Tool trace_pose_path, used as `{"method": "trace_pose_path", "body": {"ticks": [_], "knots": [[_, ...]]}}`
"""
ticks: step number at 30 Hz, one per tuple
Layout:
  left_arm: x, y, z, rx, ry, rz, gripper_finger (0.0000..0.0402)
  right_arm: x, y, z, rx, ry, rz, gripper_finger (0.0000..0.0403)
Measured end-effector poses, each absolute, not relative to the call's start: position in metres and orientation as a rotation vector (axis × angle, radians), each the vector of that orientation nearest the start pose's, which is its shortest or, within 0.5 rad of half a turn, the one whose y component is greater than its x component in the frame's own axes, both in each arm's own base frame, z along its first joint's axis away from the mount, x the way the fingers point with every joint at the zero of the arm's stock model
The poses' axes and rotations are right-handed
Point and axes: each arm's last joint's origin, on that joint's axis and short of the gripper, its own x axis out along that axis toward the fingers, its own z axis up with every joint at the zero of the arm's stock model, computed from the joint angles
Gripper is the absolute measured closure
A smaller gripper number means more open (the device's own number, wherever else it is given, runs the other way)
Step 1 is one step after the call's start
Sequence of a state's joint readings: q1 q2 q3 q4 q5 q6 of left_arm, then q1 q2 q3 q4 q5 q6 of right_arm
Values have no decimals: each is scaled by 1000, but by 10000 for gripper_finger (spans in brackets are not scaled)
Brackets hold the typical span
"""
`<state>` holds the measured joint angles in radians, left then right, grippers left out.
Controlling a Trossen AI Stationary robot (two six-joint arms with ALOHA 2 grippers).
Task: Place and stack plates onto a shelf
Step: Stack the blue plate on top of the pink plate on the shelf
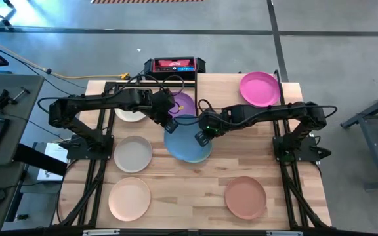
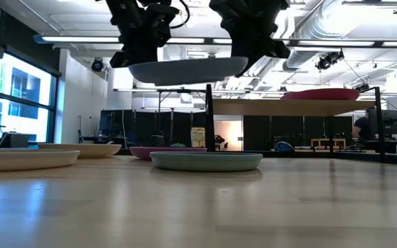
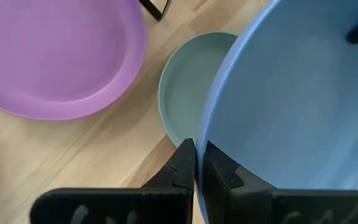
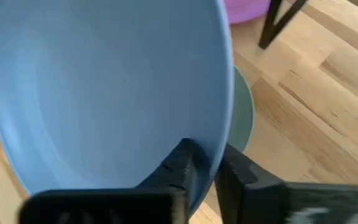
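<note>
The blue plate (image 1: 186, 137) hangs level between both pincers, left pincer (image 3: 196, 167) and right pincer (image 4: 205, 163) each clamped on opposite rims, the shelf (image 2: 281, 105) beyond the right one.

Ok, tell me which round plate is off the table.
The blue round plate, held in the air by both grippers above the teal green plate; the others rest on surfaces.

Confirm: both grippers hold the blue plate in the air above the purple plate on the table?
Not quite. Both the left gripper and the right gripper do hold the blue plate by its rim in the air, but the plate under it is the teal plate, as the left wrist view shows. The purple plate sits beside it.
</note>
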<state>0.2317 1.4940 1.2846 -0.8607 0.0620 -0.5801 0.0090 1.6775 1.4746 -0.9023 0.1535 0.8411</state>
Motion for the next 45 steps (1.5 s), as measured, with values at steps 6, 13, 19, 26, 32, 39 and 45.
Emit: {"method": "trace_pose_path", "body": {"ticks": [6,13,19,26,32,39,45], "knots": [[291,66,290,-685,988,452,384,343,-2,289,676,975,-594,391],[292,66,291,-684,980,434,359,343,-1,289,681,977,-589,400],[292,66,290,-684,986,425,336,342,-1,289,688,980,-595,402],[293,64,291,-693,996,344,304,338,-1,287,688,1026,-609,403],[293,64,291,-695,992,339,286,337,0,287,701,1042,-597,403],[290,63,299,-683,957,323,284,325,0,296,704,1069,-598,403],[280,61,315,-673,886,305,284,302,-4,322,712,1009,-600,403]]}}
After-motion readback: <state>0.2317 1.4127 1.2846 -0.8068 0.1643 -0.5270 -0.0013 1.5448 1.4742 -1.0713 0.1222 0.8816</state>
